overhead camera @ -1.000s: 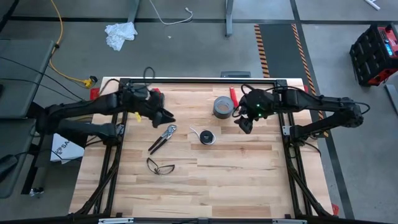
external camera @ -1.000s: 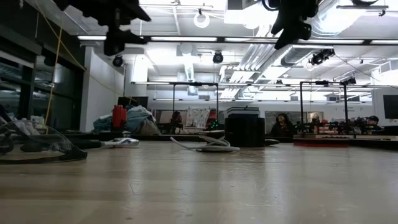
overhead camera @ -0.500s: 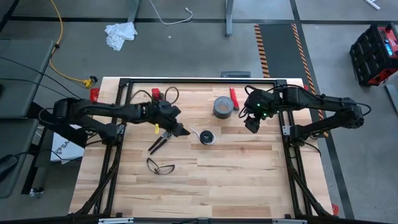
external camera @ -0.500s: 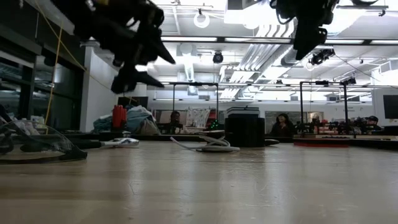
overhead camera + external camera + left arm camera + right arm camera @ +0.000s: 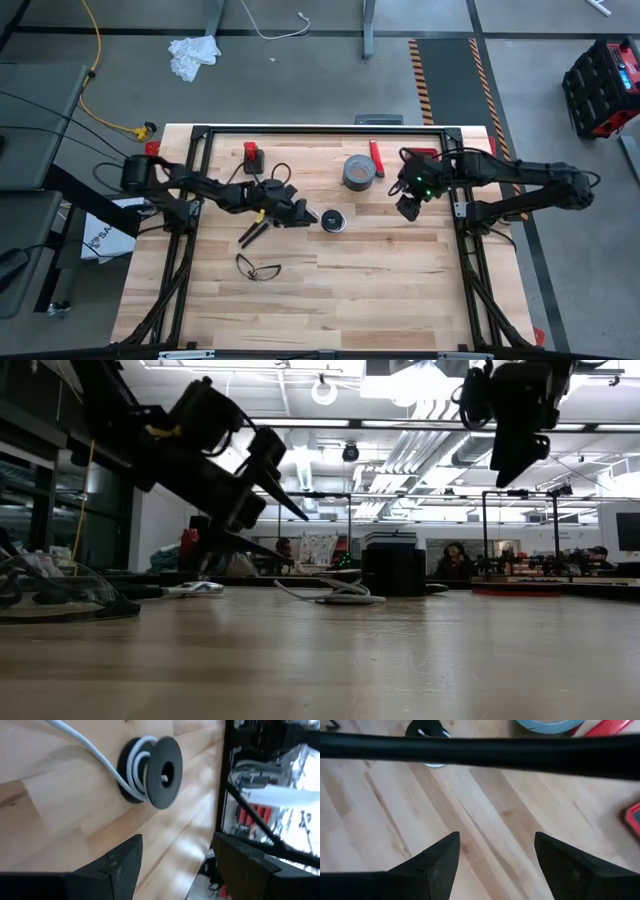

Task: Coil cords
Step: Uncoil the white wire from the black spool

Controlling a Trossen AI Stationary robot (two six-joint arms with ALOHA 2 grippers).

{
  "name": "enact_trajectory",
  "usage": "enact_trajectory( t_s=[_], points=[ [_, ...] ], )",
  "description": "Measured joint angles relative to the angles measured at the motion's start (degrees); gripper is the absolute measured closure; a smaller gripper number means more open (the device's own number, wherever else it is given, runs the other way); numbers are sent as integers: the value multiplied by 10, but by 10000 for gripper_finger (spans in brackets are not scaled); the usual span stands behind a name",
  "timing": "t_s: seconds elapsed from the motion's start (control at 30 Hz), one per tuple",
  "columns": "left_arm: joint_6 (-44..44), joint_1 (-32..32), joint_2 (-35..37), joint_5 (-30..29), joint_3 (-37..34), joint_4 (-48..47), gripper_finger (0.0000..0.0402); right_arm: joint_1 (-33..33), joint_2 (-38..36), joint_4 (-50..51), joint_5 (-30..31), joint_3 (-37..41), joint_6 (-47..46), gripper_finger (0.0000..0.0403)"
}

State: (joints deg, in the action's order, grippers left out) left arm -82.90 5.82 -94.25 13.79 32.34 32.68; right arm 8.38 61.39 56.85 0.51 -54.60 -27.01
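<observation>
The cord (image 5: 135,767) is thin and white, wound on a small black round spool (image 5: 333,220) that lies flat on the wooden table, near its middle. The cord's loose tail (image 5: 75,735) trails off the spool along the wood. My left gripper (image 5: 300,213) stands open just left of the spool, low over the table, its fingers slanting toward it and touching nothing. My right gripper (image 5: 408,208) hangs open above the table's right part, right of the spool, pointing down. The right wrist view shows the spool (image 5: 427,730) far ahead of it.
A grey tape roll (image 5: 359,172) and a red tool (image 5: 376,157) lie behind the spool. Black pliers (image 5: 255,230) lie under my left arm, safety glasses (image 5: 258,268) nearer the front, and a red object (image 5: 252,155) at the far left. The near half is mostly bare wood.
My left gripper has come down from high over the table's left part and gone right toward the spool, rolling about its own line; it stays open. My right gripper has sunk a little and shifted slightly right, still open. The spool has not moved.
</observation>
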Motion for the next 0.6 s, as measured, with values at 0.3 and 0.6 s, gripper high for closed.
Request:
enact_trajectory(
  t_s=[0.3,0.6],
  points=[
    [-55,2,-88,-27,24,49,165,0,-11,-24,-1,13,-15,151],
    [-34,5,-139,-29,98,42,165,-1,-11,-40,-1,13,-28,151]
  ],
)
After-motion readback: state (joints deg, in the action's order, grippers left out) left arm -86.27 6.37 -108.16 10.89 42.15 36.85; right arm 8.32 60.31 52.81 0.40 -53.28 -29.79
